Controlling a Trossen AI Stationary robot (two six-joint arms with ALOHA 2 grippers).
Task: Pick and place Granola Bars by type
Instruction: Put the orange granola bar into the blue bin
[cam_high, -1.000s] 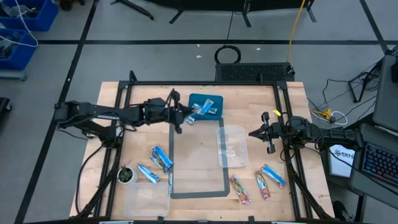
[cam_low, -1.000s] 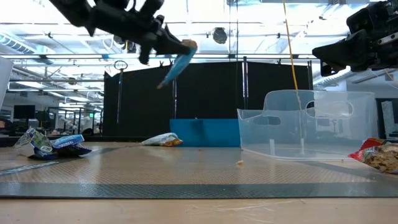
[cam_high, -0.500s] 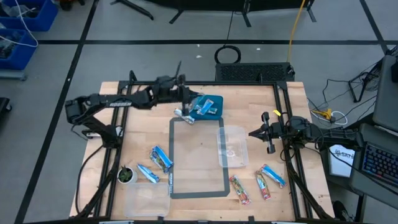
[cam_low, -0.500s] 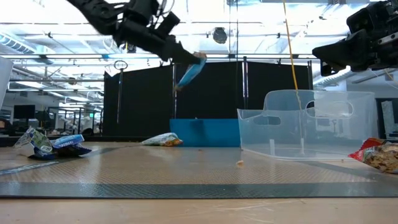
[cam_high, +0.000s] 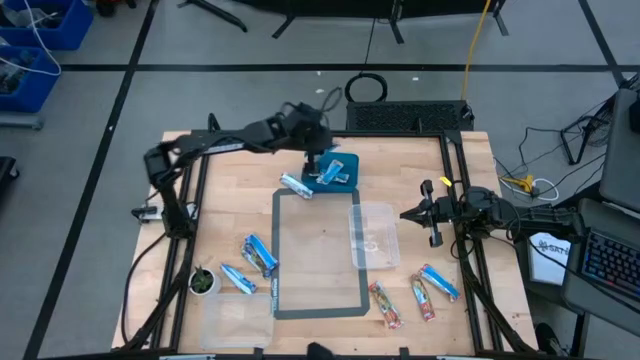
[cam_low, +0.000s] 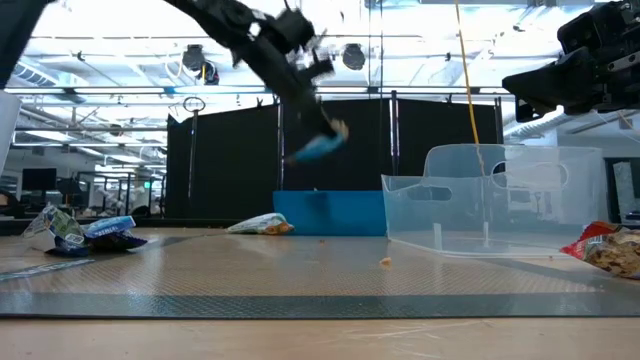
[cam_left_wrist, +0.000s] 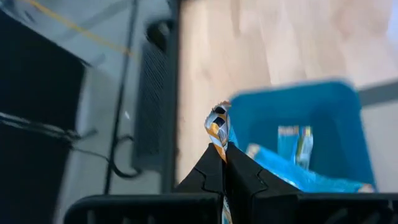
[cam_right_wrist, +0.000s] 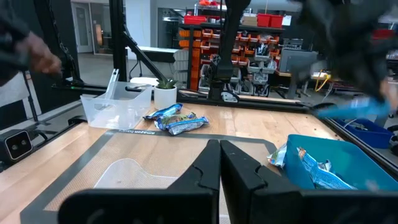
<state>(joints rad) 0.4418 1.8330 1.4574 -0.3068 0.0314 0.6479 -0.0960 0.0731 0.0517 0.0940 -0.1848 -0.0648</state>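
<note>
Granola Bars (cam_high: 258, 254) | flat, shiny blue wrappers | rectangular blue bin (cam_high: 343, 163)

Your left gripper (cam_high: 312, 163) has swung from the table's left half toward its far edge, carrying the blue-wrapped bar (cam_low: 318, 148) it pinches; it now hangs lower, over the blue bin (cam_high: 342, 163)

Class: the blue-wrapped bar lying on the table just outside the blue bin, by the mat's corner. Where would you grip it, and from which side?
Grip the bar across its narrow middle, coming straight down from above. It lies flat and slanted on the table, so turn the pincer square to its long axis. The blue bin stands close beside it, so a sideways approach looks cramped.
</note>
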